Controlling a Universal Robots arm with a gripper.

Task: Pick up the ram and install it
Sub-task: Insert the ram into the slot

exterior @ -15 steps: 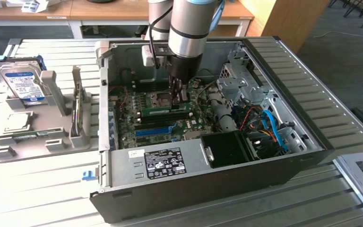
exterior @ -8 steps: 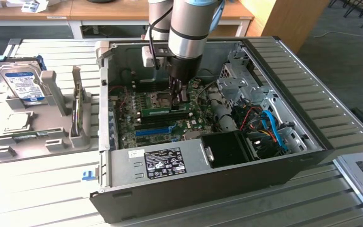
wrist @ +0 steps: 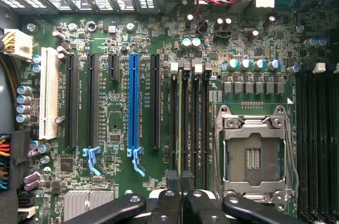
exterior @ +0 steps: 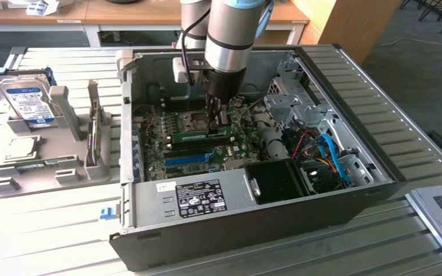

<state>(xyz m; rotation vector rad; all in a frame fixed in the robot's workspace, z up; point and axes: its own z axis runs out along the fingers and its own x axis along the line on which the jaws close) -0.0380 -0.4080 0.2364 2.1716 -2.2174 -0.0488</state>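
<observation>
The black two-fingered gripper, fingers pressed together, pinches the long green circuit-board ram (standing in its slot), at six o'clock from the silver processor socket, exterior view.

Nothing printed here can be read letter by letter. The black rectangular label on the silver metal power-supply box carries rows of white print and small certification marks, all too fine to make out. A small white sticker just beside it is equally unclear. The blue-and-white label on the upright silver hard drive shows only blurred lines. On the green motherboard, white lettering runs along the blue expansion slot and its black neighbours, too small to read.
</observation>
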